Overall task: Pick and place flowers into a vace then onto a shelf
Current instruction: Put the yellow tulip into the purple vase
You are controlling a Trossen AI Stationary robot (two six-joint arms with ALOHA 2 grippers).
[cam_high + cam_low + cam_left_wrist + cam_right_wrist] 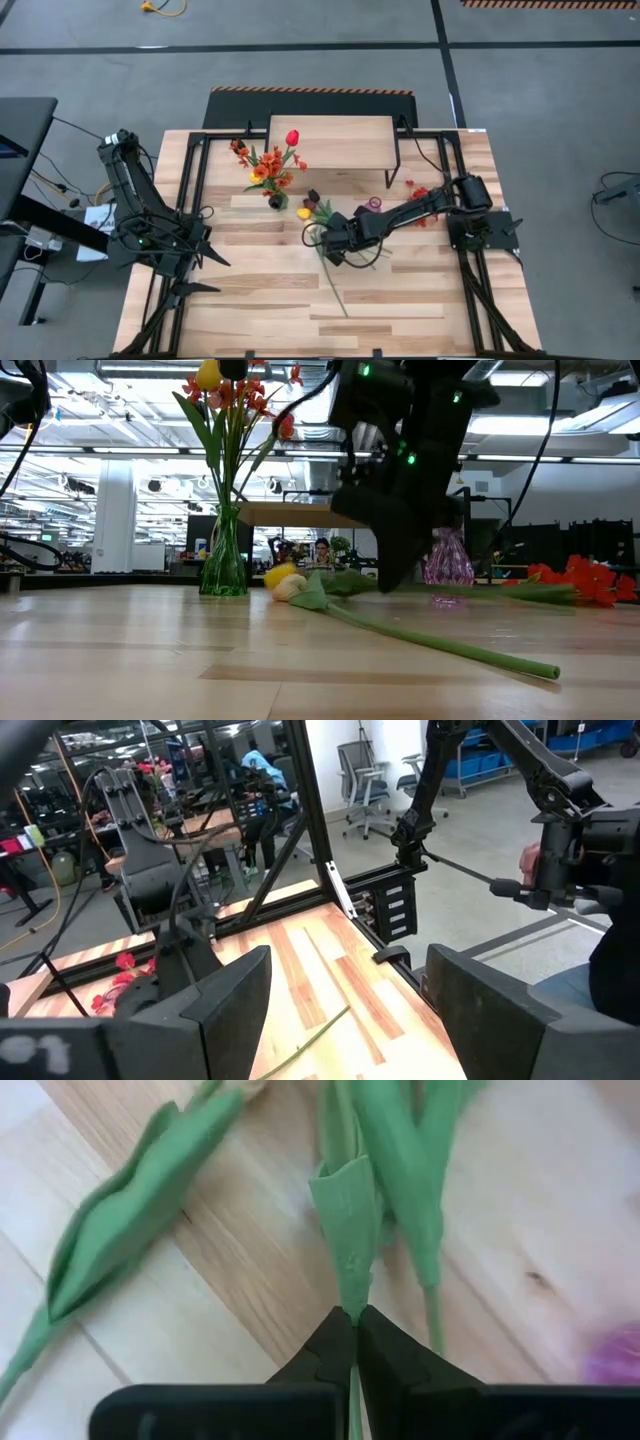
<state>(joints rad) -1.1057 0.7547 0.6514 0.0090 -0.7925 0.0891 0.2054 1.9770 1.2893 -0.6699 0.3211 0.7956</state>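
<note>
Right pincer (355, 1342) clamped on a leaf/stem of flower (350, 1210) lying on desk (260, 300). Only thin stem is gripped, so slip or tear is risked at lift. Neighbouring stems just beside pincer may be dragged. Left pincer (345, 1010) wide, idle.

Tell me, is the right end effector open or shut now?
Shut. In the right wrist view, the right end effector has its fingertips pressed together on a green stem lying on the table.

Right gripper (322, 238) is down low at mid-table over loose tulips (312, 209) lying on the slats, a vase of red-orange flowers (272, 170) just beside the shelf (332, 142), left gripper (207, 247) parked near the left edge.
</note>
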